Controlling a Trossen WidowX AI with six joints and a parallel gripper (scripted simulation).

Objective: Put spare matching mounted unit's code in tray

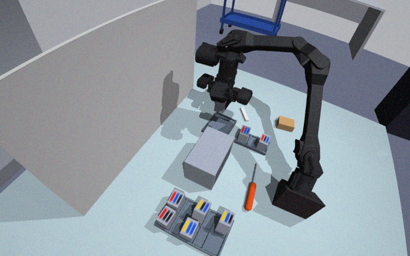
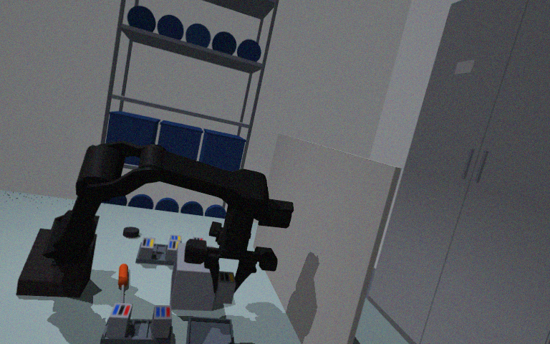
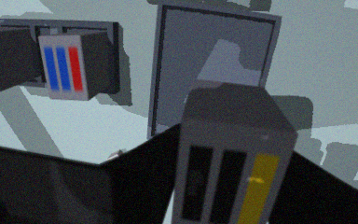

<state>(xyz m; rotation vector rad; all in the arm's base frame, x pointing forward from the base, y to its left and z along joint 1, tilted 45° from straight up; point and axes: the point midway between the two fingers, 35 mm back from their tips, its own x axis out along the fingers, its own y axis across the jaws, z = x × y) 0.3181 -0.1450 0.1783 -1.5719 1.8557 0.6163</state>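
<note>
My gripper (image 1: 220, 108) (image 2: 227, 286) (image 3: 221, 138) is shut on a grey spare unit (image 2: 225, 290) (image 3: 240, 126). Its label shows two black stripes and one yellow stripe. I hold it in the air, and in the wrist view it overlaps the near part of the tray (image 1: 208, 124) (image 2: 208, 329) (image 3: 182, 56). The tray is shallow, dark and empty, with a shadow across it. A large plain grey block (image 1: 208, 151) (image 2: 192, 289) stands beside the tray; no printed code shows on its visible faces. I cannot identify the mounted unit for certain, and its code is not readable.
A small rack (image 1: 251, 146) (image 2: 138, 335) holds two red-and-blue-striped units. A larger rack (image 1: 213, 242) holds several striped units. An orange screwdriver (image 1: 250, 196) (image 2: 123, 275), a tan block (image 1: 285, 124) and a white bar (image 1: 244, 113) lie around. A tall panel (image 1: 115, 99) (image 2: 324, 211) stands at one side.
</note>
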